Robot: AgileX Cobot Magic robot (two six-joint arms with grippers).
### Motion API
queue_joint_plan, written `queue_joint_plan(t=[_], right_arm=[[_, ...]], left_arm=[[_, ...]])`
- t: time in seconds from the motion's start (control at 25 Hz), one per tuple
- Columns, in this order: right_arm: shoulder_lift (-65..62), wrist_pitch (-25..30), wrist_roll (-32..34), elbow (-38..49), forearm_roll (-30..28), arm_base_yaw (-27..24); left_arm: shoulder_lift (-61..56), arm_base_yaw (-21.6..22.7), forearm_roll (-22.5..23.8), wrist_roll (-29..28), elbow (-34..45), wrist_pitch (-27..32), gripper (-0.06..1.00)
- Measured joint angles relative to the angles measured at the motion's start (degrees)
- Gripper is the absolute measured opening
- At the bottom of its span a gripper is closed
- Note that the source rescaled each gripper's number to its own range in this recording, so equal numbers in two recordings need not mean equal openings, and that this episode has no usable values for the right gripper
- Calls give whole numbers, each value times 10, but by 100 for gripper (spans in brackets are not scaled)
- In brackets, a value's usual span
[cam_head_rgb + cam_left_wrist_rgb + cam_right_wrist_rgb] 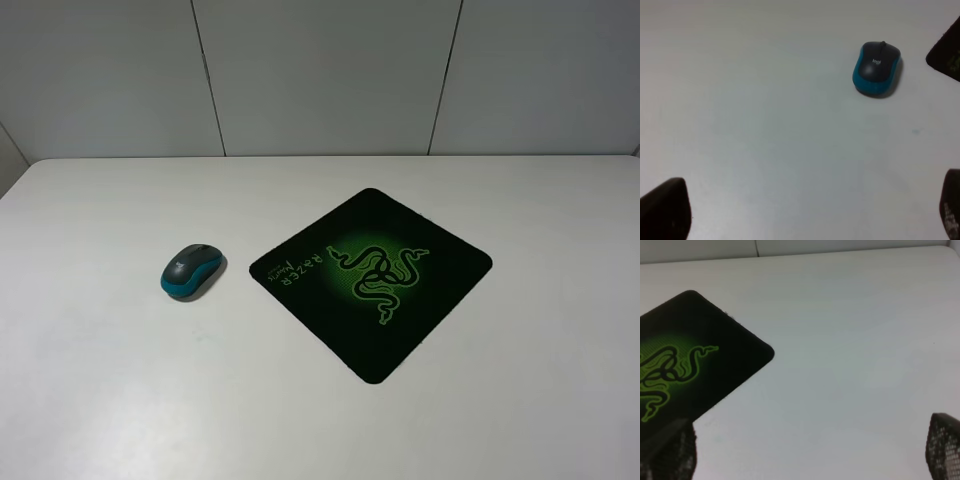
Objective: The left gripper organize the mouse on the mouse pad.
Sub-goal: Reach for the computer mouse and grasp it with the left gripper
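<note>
Exterior high view shows you the white counter with the mouse pad lying flat near its middle, logo up and turned so that a corner points toward each counter edge. You will find the mouse on the bare counter toward the left edge, near the pad's left corner but not touching it. Your left gripper hangs above the counter, spread wide and holding nothing, and the right gripper is equally wide.
</note>
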Motion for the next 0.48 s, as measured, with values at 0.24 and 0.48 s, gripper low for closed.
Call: queue_joint_plan(t=[0.24,0.48], right_arm=[[0,0,0,0,0,0],[0,0,0,0,0,0]], left_arm=[[0,0,0,-1,0,0,100],[0,0,0,-1,0,0,100]])
